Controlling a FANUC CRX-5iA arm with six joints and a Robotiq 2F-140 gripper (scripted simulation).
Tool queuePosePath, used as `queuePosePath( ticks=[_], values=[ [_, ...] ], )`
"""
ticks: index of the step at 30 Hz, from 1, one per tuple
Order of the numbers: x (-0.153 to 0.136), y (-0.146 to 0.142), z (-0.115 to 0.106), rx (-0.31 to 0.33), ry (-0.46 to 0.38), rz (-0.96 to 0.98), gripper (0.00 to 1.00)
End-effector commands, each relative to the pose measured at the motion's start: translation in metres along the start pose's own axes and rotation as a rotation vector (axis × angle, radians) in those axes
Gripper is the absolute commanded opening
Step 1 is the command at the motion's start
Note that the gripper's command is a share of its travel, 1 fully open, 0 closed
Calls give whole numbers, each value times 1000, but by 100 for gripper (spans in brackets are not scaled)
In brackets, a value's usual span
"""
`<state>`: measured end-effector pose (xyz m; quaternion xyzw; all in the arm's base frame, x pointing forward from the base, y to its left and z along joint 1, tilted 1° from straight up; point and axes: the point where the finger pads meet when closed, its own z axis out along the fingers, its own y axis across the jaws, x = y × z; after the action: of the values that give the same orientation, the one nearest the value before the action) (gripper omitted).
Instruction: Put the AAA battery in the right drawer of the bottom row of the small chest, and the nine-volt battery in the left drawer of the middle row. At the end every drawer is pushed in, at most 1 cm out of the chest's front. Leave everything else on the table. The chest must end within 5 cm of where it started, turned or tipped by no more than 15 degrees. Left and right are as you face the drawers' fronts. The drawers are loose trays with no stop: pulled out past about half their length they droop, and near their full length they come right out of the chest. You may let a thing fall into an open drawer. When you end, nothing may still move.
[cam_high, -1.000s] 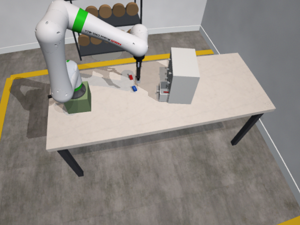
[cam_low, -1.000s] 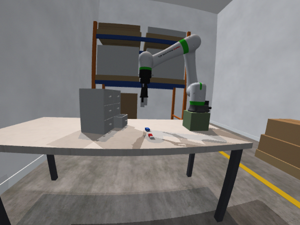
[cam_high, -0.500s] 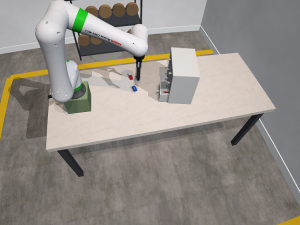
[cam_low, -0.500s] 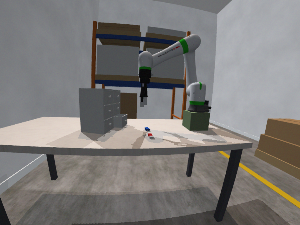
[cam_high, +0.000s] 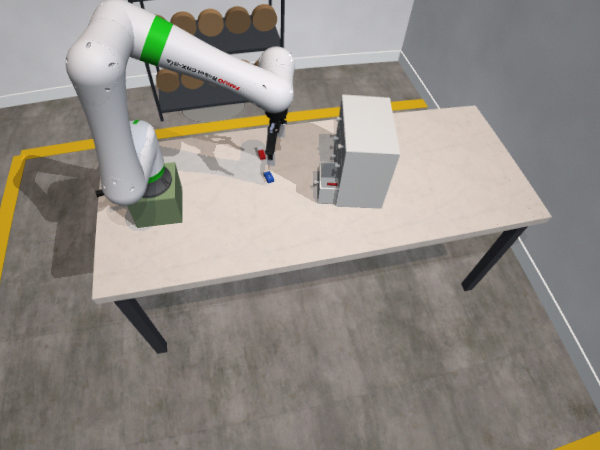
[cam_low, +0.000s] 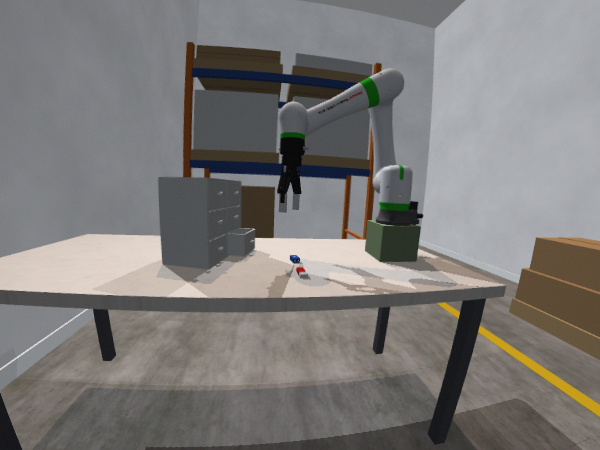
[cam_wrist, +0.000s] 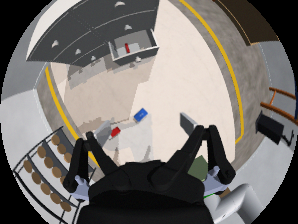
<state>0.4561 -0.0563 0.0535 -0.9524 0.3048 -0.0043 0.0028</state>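
The gripper is open, its fingers spread wide with nothing between them. It points downward and hangs above the worktop, touching none of the small things.

Closest to it, low down and slightly toward the arm's base, a red block with a pale end lies on the worktop. Near that, also below the gripper, lies a blue block. Which of the two is the nine-volt battery is too small to tell; both are outside the chest.

Farther out, ahead of the gripper on the side away from the arm's base, the bottom row's right drawer stands pulled out. A slim red piece, apparently the AAA battery, lies inside it. Just behind that drawer's front rises the small grey chest, upright, its other drawers looking pushed in, the middle row's left one among them.

Well apart from the gripper, on the side opposite the chest, the arm stands on a green block.
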Motion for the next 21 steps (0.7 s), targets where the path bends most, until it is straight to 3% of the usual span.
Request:
queuePosePath(
  ticks=[1,8,10,11,21],
  values=[
    [-6,2,-6,-4,2,226,100],
    [-22,8,-20,6,-1,590,100],
    [-22,8,-20,6,-1,590,100],
    [-25,9,-22,7,-2,730,100],
    [-54,22,-43,28,-18,1195,100]
  ],
)
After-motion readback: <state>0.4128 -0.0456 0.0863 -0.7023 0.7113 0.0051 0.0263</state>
